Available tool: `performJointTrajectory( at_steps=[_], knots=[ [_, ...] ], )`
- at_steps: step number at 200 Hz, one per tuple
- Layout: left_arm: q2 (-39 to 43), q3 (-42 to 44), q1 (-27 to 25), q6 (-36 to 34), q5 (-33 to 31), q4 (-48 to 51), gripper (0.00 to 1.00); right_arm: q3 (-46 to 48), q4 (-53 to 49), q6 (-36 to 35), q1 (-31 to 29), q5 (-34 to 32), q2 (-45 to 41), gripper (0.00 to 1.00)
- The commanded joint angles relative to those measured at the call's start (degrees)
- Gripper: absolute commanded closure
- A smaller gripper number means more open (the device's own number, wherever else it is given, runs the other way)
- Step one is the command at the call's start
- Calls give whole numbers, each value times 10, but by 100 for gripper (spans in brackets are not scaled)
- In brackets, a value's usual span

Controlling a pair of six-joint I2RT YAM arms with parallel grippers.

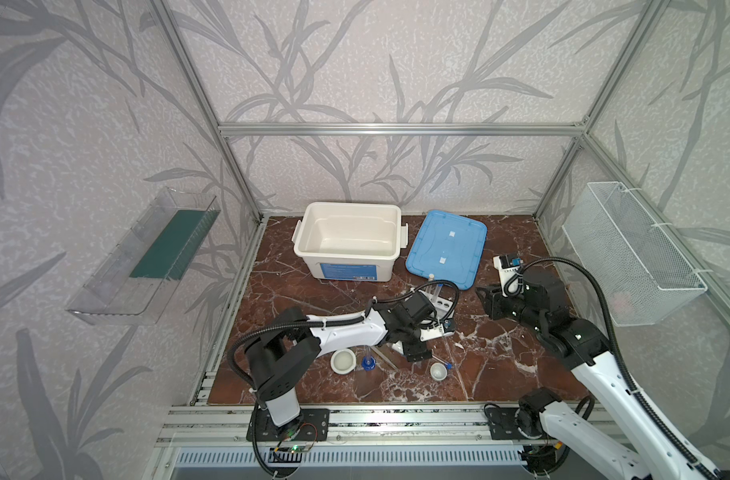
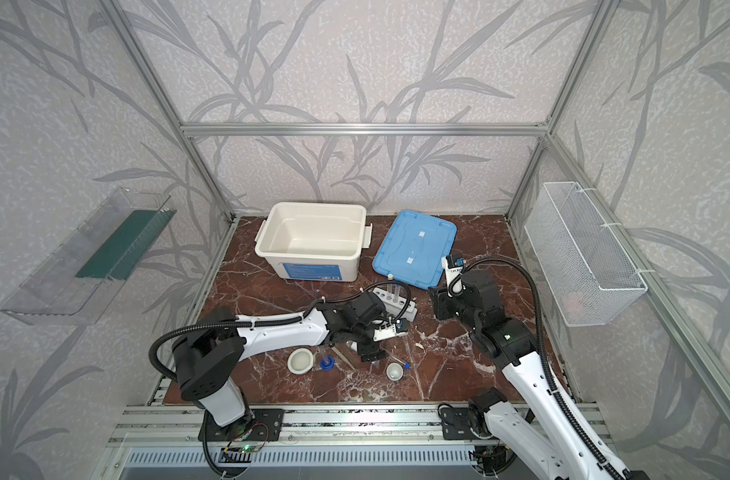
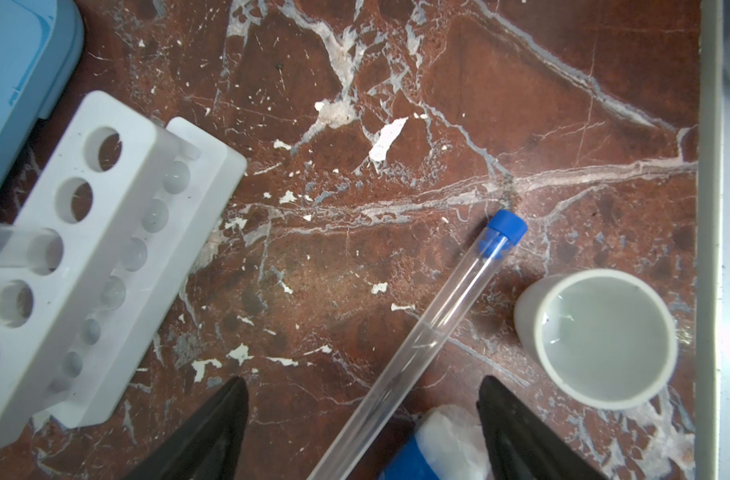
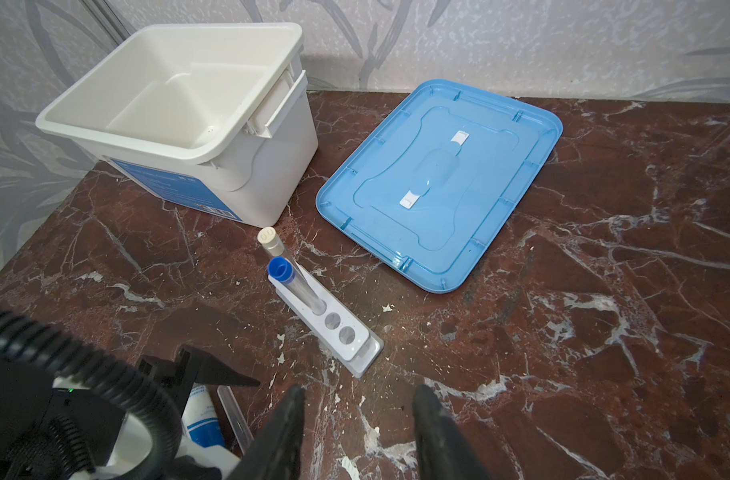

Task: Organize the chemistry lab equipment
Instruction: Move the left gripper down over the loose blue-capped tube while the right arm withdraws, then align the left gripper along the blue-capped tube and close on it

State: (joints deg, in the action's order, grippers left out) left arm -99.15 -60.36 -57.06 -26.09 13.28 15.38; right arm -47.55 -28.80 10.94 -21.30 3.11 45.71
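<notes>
In both top views the left arm's wrist hides most of the white bottle (image 4: 202, 417). The wrist views catch only part of it, and the print on its blue label is too small to read, as is the print on the blue label of the bin (image 4: 126, 141). The left arm reaches low across the marble table (image 1: 500, 365) with its wrist bent down. The left gripper (image 3: 362, 381) is spread wide astride the loose blue-capped tube (image 3: 438, 324), which lies flat and touches neither finger, just beside a small white cup (image 3: 596, 340). The second cup (image 1: 343, 360), the blue-based cylinder (image 1: 368, 363) and the partly covered tweezers (image 1: 383, 356) sit near that forearm. The right arm stretches level toward the rack (image 4: 346, 332), and the right gripper (image 4: 359, 392) is parted and empty. A white-capped tube (image 4: 267, 241) and a racked blue-capped tube (image 4: 281, 270) stand in the rack, near the blue lid (image 4: 438, 183).
</notes>
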Motion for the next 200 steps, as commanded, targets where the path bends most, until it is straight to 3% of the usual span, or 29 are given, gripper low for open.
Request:
performJointTrajectory(
  at_steps=[1,200],
  knots=[
    [-10,-17,-2,-19,3,14,14,8,18,3,4,10,-1,57],
    [-76,-28,-19,-24,-36,19,23,11,32,6,6,13,-3,77]
  ],
)
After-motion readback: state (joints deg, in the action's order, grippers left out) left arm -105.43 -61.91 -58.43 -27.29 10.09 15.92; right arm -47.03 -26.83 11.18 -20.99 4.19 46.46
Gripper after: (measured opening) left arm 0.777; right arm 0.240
